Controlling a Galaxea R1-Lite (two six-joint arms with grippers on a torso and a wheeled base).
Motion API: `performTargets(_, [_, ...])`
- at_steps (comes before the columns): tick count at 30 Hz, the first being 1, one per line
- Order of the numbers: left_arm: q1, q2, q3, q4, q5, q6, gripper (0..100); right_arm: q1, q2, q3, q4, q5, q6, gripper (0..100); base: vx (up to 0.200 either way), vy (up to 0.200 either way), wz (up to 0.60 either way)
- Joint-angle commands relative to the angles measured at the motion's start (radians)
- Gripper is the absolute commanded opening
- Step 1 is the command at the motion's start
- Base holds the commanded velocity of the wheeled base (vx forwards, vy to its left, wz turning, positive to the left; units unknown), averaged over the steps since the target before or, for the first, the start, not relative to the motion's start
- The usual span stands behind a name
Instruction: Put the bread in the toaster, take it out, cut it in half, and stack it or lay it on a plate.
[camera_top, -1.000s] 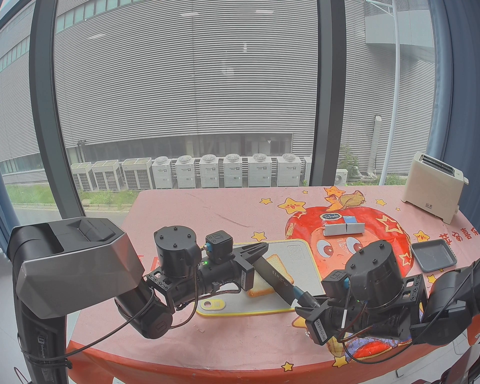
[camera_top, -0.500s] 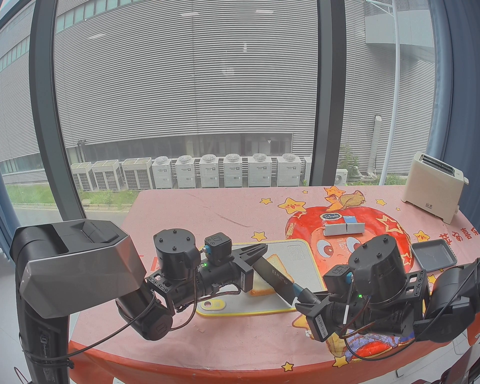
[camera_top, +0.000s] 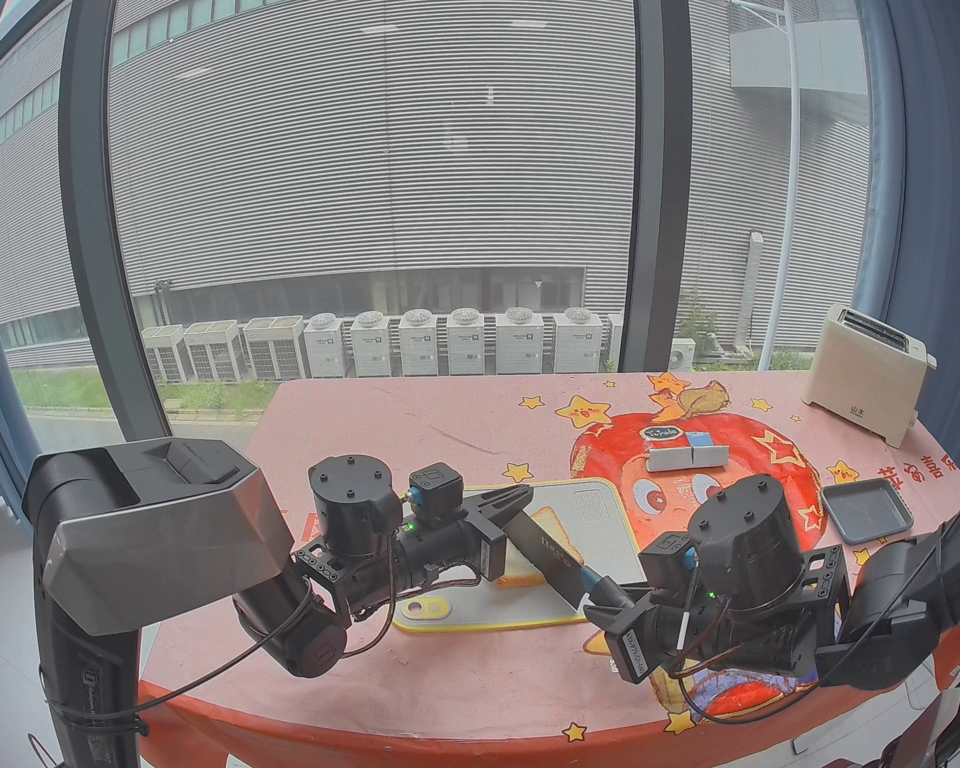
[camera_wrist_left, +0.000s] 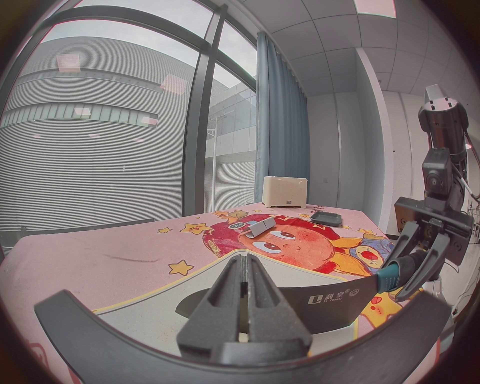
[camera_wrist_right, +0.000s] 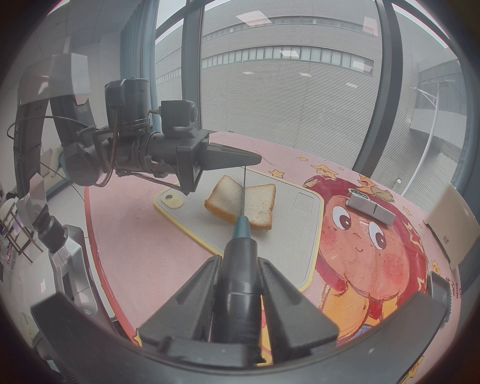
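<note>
On the board (camera_top: 600, 520), bread (camera_top: 518, 575) lies under the knife (camera_top: 545, 555) clamped in my right claw (camera_top: 605, 600); my left claw (camera_top: 515, 500) rests clenched on top of the blade. Unpinned, the bread may slide or tear under a dragging cut, I reckon.

Over the bread (camera_top: 560, 528), knife (camera_top: 545, 555) and left gripper (camera_top: 526, 493); open cutting board (camera_top: 606, 528) beyond.

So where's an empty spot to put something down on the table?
Bare: the pink table between the window and the cutting board, and the grey tray near the toaster. Crowded: around the bread, where the left end effector, the knife and the right end effector meet.
</note>
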Motion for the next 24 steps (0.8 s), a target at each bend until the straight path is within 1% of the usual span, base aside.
performTargets(1, [0.0,-0.012,-0.008,0.0,-0.002,-0.001,0,0.001,0.021,0.002,0.006,0.0,0.0,0,0.0,0.0,0.0])
performTargets(12, [0.001,-0.008,0.008,0.0,0.0,-0.001,0,-0.009,-0.039,-0.01,-0.002,0.0,0.0,0,0.0,0.0,0.0])
performTargets(24, [0.001,0.006,0.028,0.0,0.0,-0.001,0,-0.011,-0.009,-0.01,0.0,0.0,0.0,0,0.0,0.0,0.0])
